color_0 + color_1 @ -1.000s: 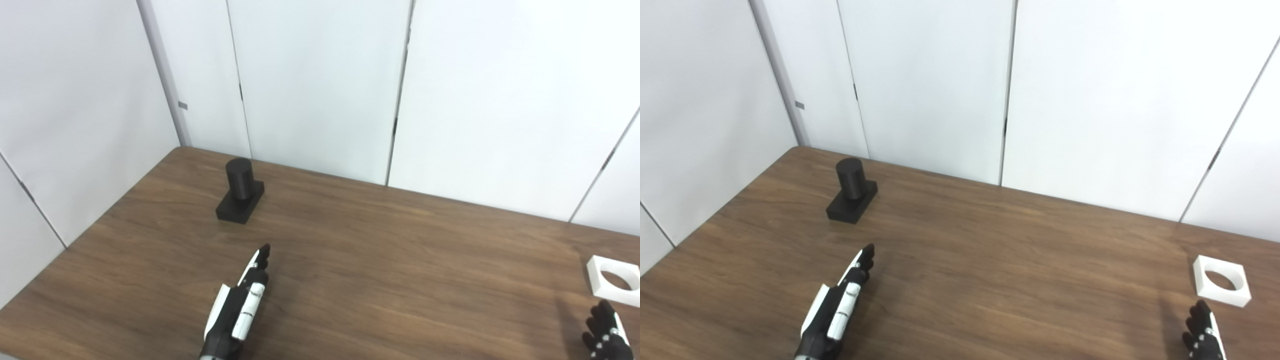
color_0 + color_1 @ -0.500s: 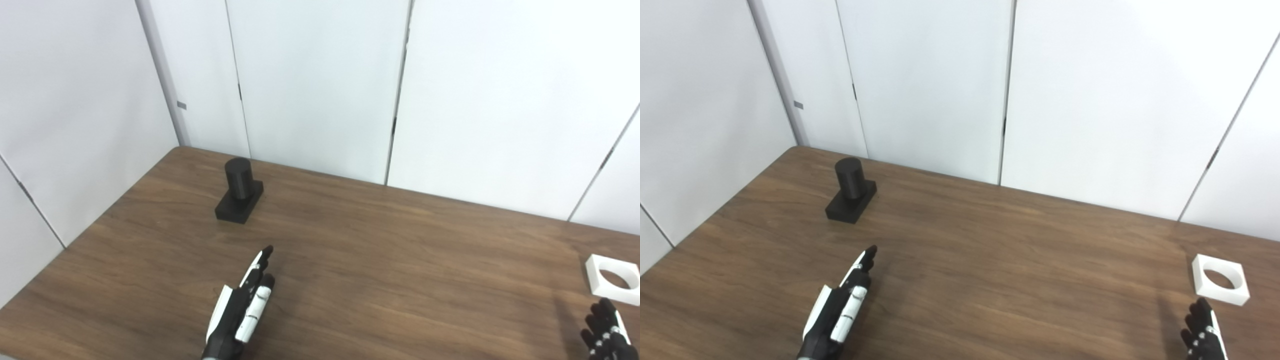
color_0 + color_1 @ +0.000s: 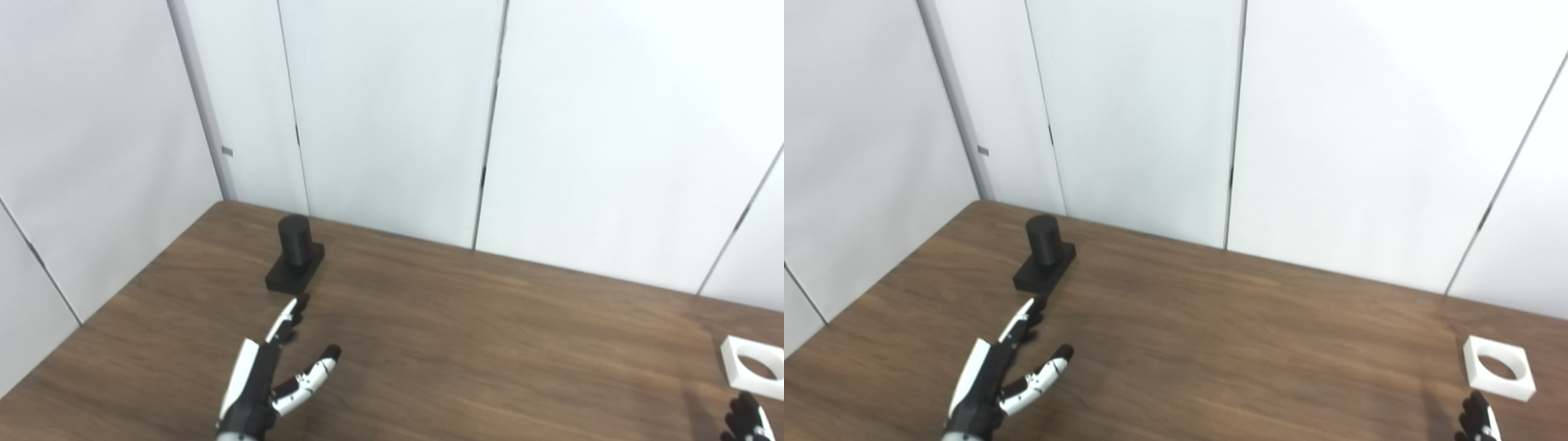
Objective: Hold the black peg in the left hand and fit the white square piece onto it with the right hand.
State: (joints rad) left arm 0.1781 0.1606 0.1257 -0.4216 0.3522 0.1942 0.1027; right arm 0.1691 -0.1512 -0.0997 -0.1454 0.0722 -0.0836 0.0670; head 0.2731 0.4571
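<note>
The peg stands upright on its flat black base, at the far left of the table, near the wall. My left hand is just short of that base on the near side, empty, fingers stretched toward the peg and thumb splayed wide to the right. The gap between thumb and fingers looks wide enough to take the cylinder. To do this reach well, I judge I should carry on straight at the peg, keep the thumb spread until the cylinder sits between thumb and fingers, then close around the round shaft rather than the base, leaving the top free for the piece. The piece, white with a round hole, lies flat far to the right of the peg, near the table's right edge. My right hand sits just nearer than it; only the fingertips show, so I cannot tell how open it is.
</note>
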